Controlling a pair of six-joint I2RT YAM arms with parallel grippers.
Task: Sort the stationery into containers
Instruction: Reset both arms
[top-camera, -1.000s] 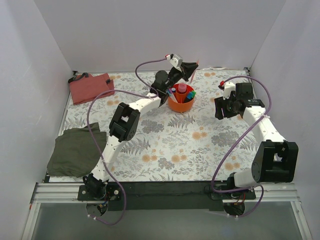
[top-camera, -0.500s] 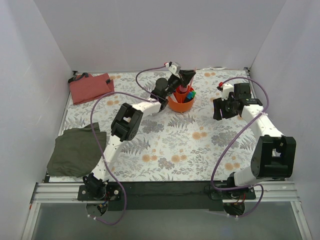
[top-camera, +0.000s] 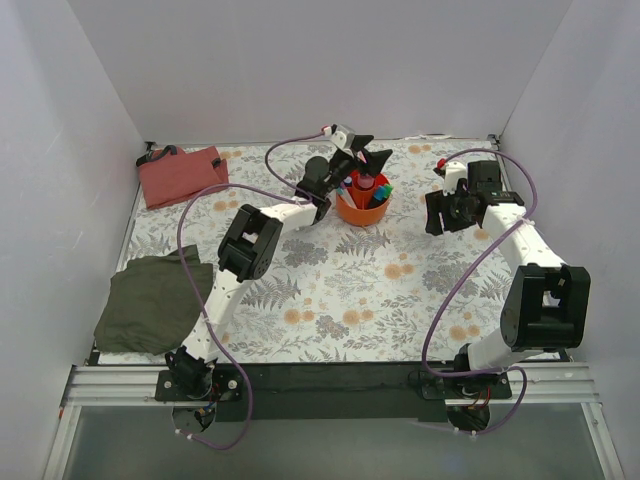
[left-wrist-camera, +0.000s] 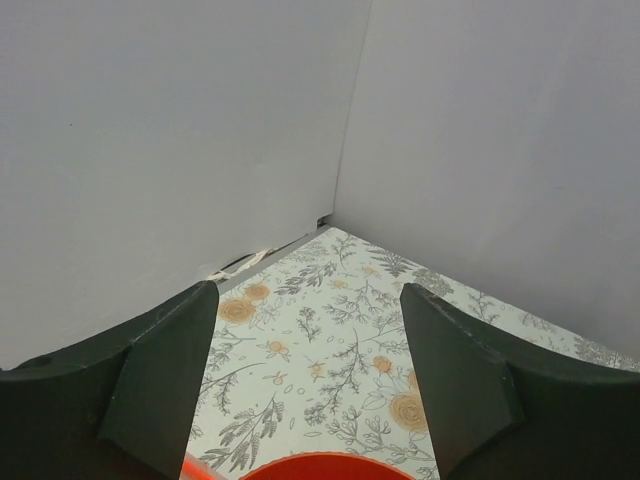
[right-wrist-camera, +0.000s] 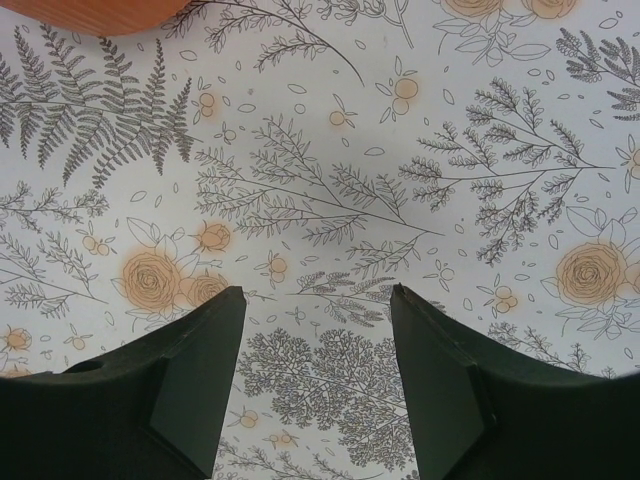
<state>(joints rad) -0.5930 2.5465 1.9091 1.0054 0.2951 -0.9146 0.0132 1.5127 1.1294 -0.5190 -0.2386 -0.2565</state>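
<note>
Top view: pens (top-camera: 370, 189) sit in the orange cup (top-camera: 360, 212) at the far end of the desk (top-camera: 330, 290), left jaws right above, presumably for drop-offs. Left wrist: wide, nothing between. Right wrist: right jaws wide too, empty over the desk, probably hunting.

The table (top-camera: 400, 290) wears a pale cover printed with ferns and orange flowers. An orange cup (top-camera: 362, 213) stands toward the far middle. A red pouch (top-camera: 182, 176) lies at the far left corner, and an olive-green cloth (top-camera: 150, 305) sits crumpled by the near left edge.
</note>
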